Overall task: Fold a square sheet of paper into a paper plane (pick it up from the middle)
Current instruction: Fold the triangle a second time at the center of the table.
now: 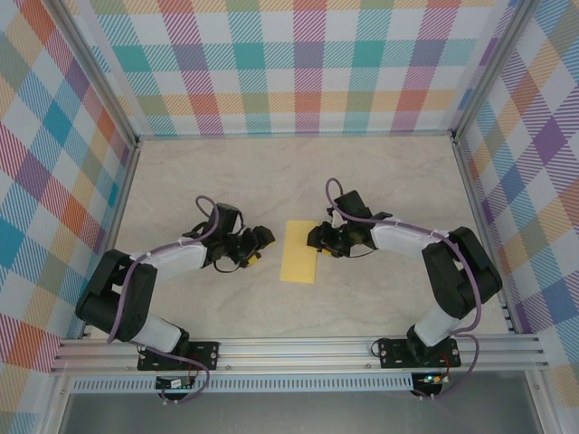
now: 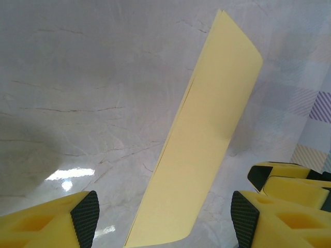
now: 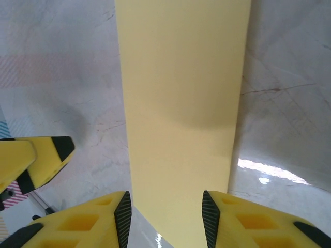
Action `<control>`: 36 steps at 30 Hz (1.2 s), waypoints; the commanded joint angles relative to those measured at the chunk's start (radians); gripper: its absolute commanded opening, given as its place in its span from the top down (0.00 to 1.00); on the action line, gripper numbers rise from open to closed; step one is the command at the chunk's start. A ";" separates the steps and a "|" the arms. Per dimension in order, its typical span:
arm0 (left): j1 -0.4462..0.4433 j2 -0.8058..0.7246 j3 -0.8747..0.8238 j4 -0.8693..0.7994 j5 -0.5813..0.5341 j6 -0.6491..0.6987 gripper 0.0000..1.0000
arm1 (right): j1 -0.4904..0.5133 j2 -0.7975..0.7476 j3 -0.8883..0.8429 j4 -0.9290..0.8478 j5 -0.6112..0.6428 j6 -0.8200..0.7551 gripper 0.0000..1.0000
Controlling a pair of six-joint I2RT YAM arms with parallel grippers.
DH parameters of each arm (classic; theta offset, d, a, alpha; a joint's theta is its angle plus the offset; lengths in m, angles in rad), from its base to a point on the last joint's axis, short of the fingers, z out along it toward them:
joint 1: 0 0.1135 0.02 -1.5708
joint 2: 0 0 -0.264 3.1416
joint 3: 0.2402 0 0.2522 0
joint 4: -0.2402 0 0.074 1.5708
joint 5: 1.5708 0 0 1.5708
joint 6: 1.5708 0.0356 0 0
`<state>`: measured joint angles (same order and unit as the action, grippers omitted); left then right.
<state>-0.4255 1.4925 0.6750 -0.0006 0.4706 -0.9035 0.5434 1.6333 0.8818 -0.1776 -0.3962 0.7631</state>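
The square sheet of paper (image 1: 299,252) lies flat on the table as a yellow rectangle folded in half, between the two grippers. My left gripper (image 1: 261,240) sits just left of it, open; in the left wrist view the paper (image 2: 207,144) runs up between the wide-apart fingertips of that gripper (image 2: 164,219) without touching them. My right gripper (image 1: 316,239) is at the paper's upper right edge. In the right wrist view the jaws of that gripper (image 3: 165,219) stand apart over the paper (image 3: 181,103), which lies flat beneath them.
The pale marbled table (image 1: 380,172) is walled on three sides by checked panels (image 1: 289,63). A metal rail (image 1: 298,348) runs along the near edge by the arm bases. The other arm's yellow fingers (image 3: 41,155) show at the left of the right wrist view.
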 commanded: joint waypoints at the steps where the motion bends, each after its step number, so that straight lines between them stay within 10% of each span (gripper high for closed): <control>1: -0.018 0.032 0.045 0.028 0.036 0.013 0.30 | 0.003 0.028 -0.018 0.068 -0.054 0.035 0.59; 36: -0.099 0.178 0.134 0.047 0.058 0.011 0.33 | 0.001 0.134 -0.041 0.021 0.014 -0.008 0.63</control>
<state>-0.5076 1.6573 0.7753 0.0326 0.4995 -0.9009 0.5434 1.7378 0.8406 -0.0990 -0.4118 0.7696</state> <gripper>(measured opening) 0.677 0.370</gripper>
